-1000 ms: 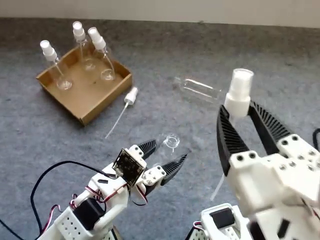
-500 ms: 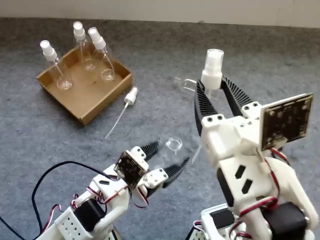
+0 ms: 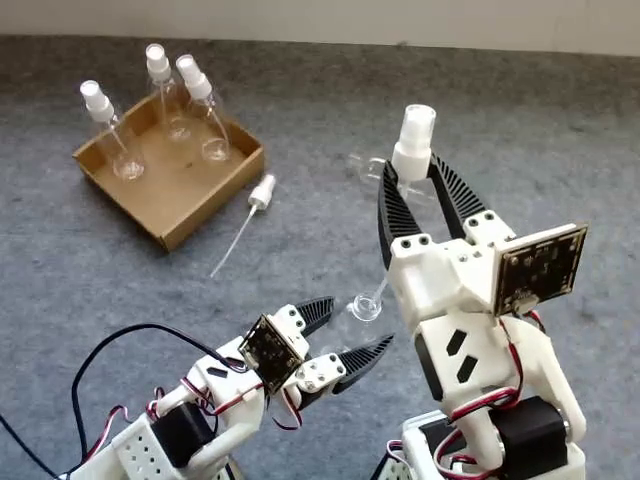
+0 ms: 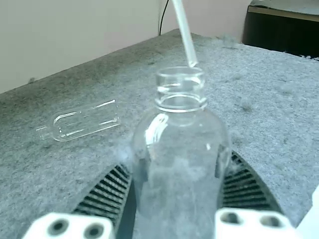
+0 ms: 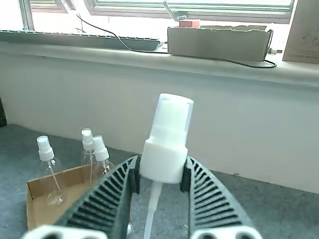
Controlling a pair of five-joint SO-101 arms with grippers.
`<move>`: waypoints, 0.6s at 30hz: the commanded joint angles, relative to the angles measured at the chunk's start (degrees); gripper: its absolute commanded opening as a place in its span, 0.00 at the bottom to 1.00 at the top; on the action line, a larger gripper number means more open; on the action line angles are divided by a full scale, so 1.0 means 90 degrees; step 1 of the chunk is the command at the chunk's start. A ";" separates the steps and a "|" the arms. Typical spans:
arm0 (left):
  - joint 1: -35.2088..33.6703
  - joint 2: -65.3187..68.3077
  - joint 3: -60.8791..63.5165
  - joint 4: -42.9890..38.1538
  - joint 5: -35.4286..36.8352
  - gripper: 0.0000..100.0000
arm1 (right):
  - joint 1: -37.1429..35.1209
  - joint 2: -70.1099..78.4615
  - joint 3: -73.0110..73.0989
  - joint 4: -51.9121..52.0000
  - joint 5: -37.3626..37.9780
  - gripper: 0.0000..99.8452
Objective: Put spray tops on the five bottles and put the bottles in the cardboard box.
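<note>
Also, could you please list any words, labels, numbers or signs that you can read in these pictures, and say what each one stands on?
No text can be read.
The bottle in the left gripper, the spray top in the right gripper and the cardboard box bear no visible print.
Any marks on the circuit board at the right wrist are too small to read.

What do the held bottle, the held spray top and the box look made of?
Bottle: clear, glossy plastic or glass, unclear which; carpet shows through.
Spray top: opaque white plastic, apparently; smooth moulded surface.
Cardboard box: brown matte cardboard.
</note>
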 commanded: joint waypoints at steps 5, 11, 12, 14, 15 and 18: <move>0.0103 -0.0044 0.0132 -0.0186 0.0039 0.04 | 0.0083 -0.0034 0.0288 -0.0210 0.0000 0.06; 0.0054 -0.0044 0.0132 -0.0195 0.0039 0.04 | 0.0063 -0.0083 0.0611 -0.0181 -0.0010 0.06; -0.0015 -0.0044 0.0132 -0.0205 0.0049 0.04 | 0.0063 -0.0161 0.0620 -0.0181 -0.0020 0.06; -0.0249 -0.0044 0.0132 -0.0205 0.0059 0.04 | 0.0063 -0.0464 0.0620 -0.0171 -0.0039 0.06; -0.0357 -0.0044 0.0132 -0.0205 0.0068 0.04 | 0.0063 -0.0669 0.0620 -0.0161 -0.0039 0.06; -0.0444 -0.0044 0.0132 -0.0205 0.0068 0.04 | 0.0034 -0.1158 0.0757 0.0249 -0.0010 0.06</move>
